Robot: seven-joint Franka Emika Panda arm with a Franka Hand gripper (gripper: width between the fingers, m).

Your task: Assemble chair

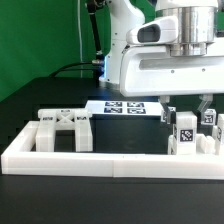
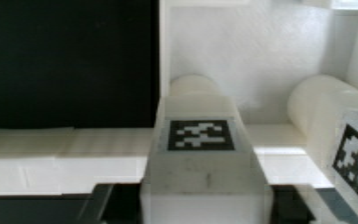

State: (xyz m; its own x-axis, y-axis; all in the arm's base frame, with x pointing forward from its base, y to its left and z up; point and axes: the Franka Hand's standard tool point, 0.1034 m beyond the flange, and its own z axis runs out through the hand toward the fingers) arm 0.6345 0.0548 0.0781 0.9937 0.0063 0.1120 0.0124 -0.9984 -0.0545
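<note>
Loose white chair parts lie on the black table. An X-braced frame [image 1: 62,130] lies at the exterior view's left. At the exterior view's right, two blocky white legs stand side by side, each with a square tag. My gripper [image 1: 188,113] has come down over the nearer leg [image 1: 185,135]. In the wrist view that leg [image 2: 201,140] fills the gap between my dark fingers [image 2: 114,200], and my gripper [image 2: 201,198] is shut on it. The second leg [image 2: 345,125] sits right beside it, apart from the fingers.
A long low white border wall [image 1: 100,160] runs along the front of the parts. The marker board [image 1: 125,108] lies flat behind them, under the arm. A black cable [image 1: 70,70] trails at the back before a green backdrop.
</note>
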